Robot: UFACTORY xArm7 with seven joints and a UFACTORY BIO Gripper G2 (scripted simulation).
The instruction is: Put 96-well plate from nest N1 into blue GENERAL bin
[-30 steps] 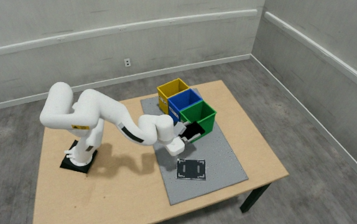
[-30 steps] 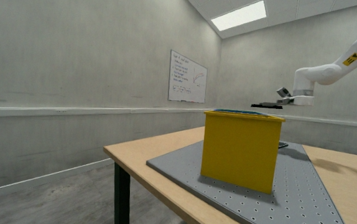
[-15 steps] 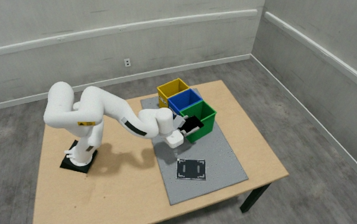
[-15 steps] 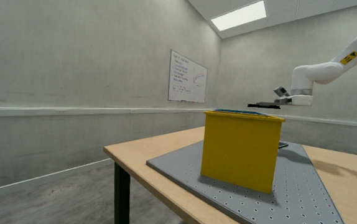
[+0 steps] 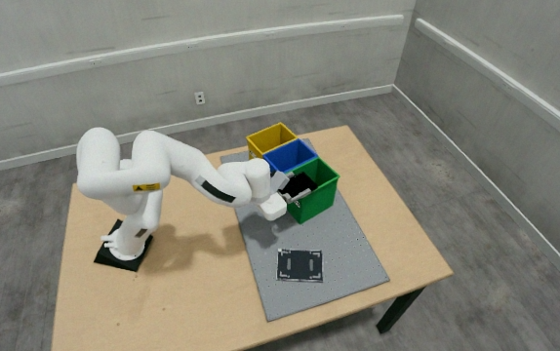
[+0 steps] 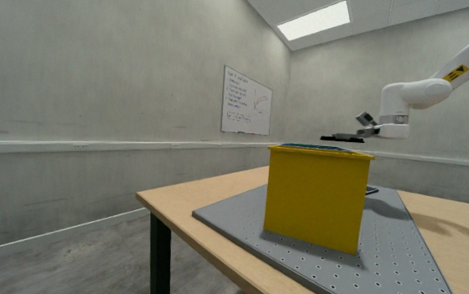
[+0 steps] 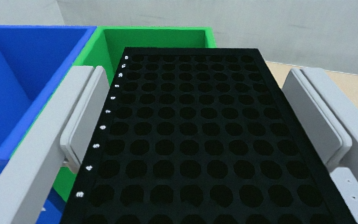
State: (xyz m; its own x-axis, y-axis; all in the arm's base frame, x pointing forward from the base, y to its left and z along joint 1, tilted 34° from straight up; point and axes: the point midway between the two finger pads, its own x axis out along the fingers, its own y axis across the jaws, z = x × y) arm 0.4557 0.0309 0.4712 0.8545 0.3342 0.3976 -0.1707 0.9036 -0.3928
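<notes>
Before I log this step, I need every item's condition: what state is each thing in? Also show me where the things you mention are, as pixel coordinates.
Gripper [image 5: 298,187] [image 6: 342,136] [image 7: 207,117]: shut on the black plate.
Black plate [image 5: 300,184] [image 6: 324,139] [image 7: 190,130]: held level, above the bins.
Blue bin [image 5: 290,155] [image 7: 30,65]: upright, open-topped.
Green bin [image 5: 316,202] [image 7: 155,37]: upright, open-topped.
Yellow bin [image 5: 271,138] [image 6: 316,196]: upright, open-topped.
Plate nest [image 5: 300,265] [image 6: 372,190]: unoccupied.

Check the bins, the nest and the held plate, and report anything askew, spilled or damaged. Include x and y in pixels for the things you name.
Nothing stands out. The yellow [image 5: 256,152] [image 6: 316,196], blue [image 5: 280,163] [image 7: 22,120] and green bins [image 5: 316,202] [image 7: 87,52] stand upright in a row. The black plate [image 5: 300,184] [image 6: 341,139] [image 7: 190,130] sits evenly between the end effector's [image 5: 297,186] [image 6: 342,136] [image 7: 200,117] fingers, and the nest [image 5: 300,265] lies flat. I see no spill or damage.
</notes>
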